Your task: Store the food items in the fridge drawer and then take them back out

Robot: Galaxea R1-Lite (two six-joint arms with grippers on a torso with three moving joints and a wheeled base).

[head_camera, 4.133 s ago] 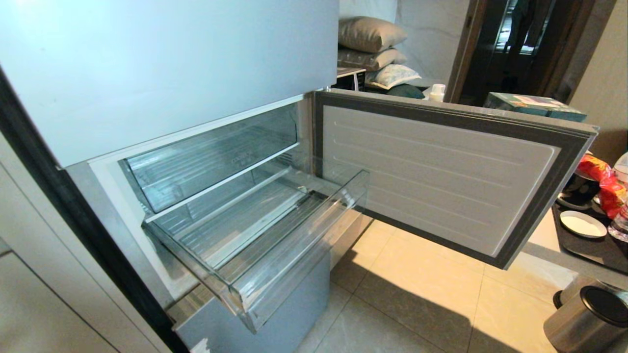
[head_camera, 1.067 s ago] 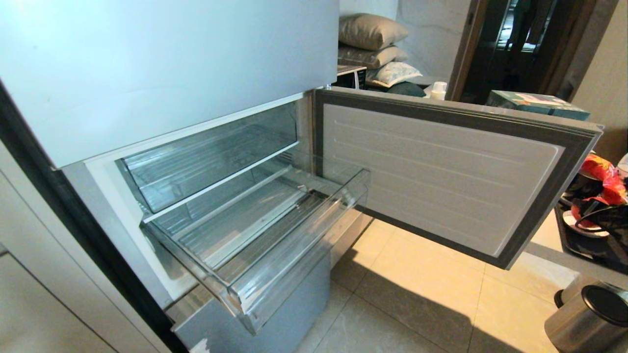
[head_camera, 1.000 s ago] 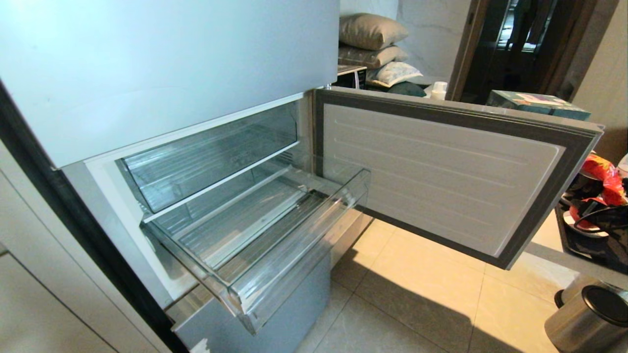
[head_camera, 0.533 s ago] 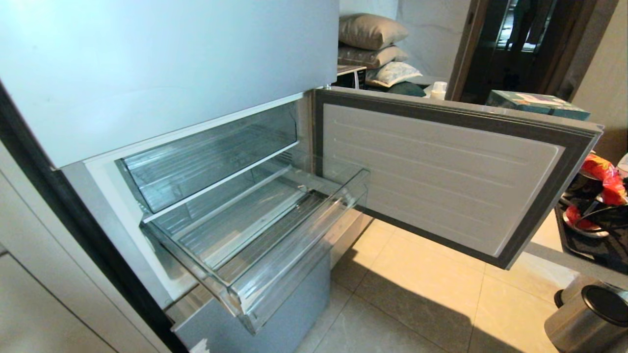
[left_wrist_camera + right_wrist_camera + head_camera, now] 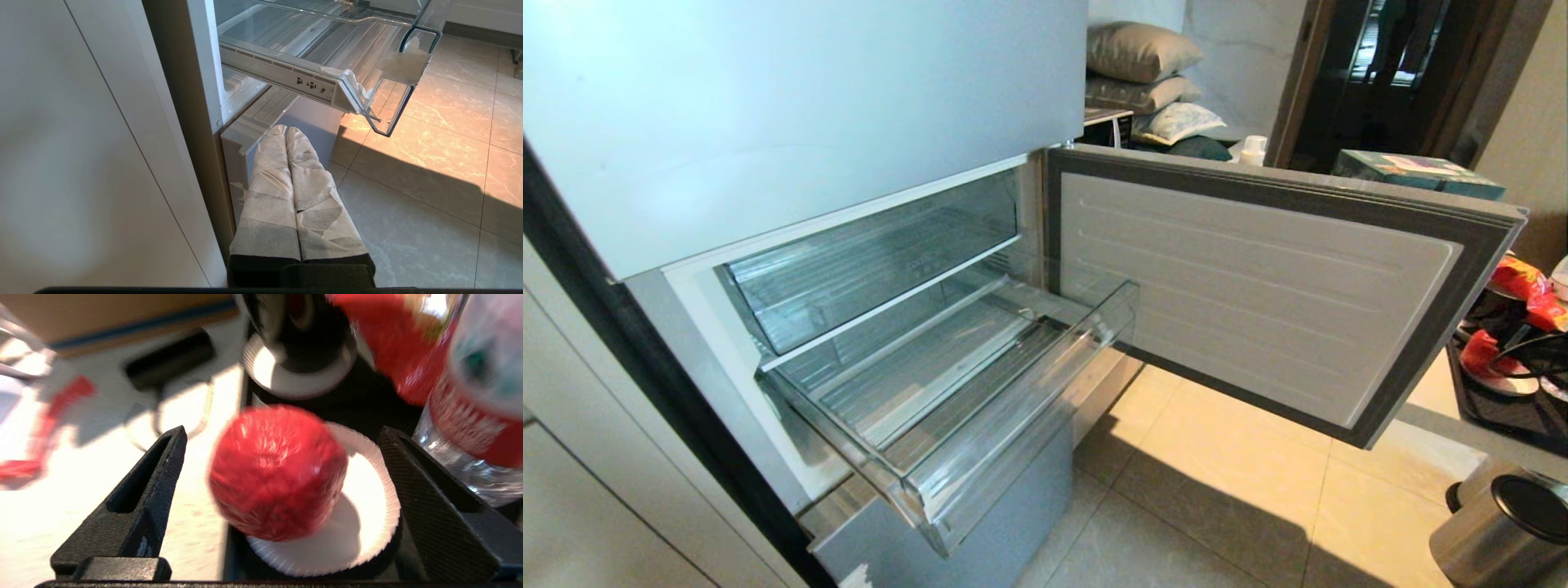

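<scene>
One food item: a round red piece (image 5: pixel 278 471) sits on a small white paper plate (image 5: pixel 367 522), on the dark tray (image 5: pixel 1511 412) at the right edge of the head view.
Right gripper (image 5: pixel 282 465): fingers spread wide on either side of the red piece, neither finger visibly touching it.
Left gripper (image 5: pixel 295 179): wrapped fingers pressed together, parked low beside the fridge's bottom panel.
Fridge drawer (image 5: pixel 1013 408): pulled out, nothing in it.
Fridge (image 5: pixel 792 106): middle door (image 5: pixel 1258 294) swung open to the right.
Nearby: a water bottle (image 5: pixel 478 412) stands just beside the plate.
</scene>
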